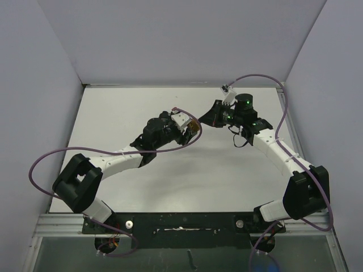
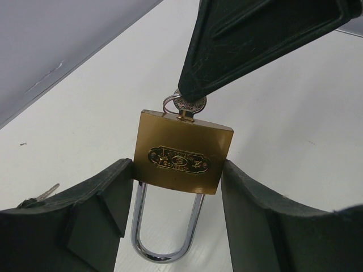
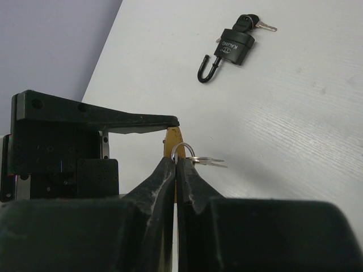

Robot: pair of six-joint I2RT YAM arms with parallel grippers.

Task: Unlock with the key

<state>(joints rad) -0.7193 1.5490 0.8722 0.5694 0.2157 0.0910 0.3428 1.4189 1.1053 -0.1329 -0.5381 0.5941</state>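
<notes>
Holding the brass padlock (image 2: 181,153) across its body, the left gripper (image 2: 177,190) sits at centre-left of the overhead view, its arm reaching in from the lower left over the white table (image 1: 142,102). In the left wrist view its fingers (image 2: 102,198) press on the two sides of the lock, jaws part-way apart and clamped on it. The shackle (image 2: 164,243) hangs toward the bottom of the frame. Both of its legs appear to run into the body, so I judge it locked. At the far left of that view a second key (image 2: 50,191) peeks over the finger; what it belongs to is unclear.

Moving right, the key (image 2: 189,105) stands in the keyway at the lock's top edge, its key ring (image 2: 169,103) beside it. The right gripper (image 2: 194,90) comes down from the upper right with its jaws together, pinched on the key's head. The right wrist view shows the same pinch at centre, and a black padlock (image 3: 233,45) lying well apart at the upper right.

The step in hand looks like the turn: the key is seated, and the shackle is not yet released. The next move calls for the right gripper to roll about the key's axis while the left braces the lock against the twist. A weak pinch on the thin head could slip.
</notes>
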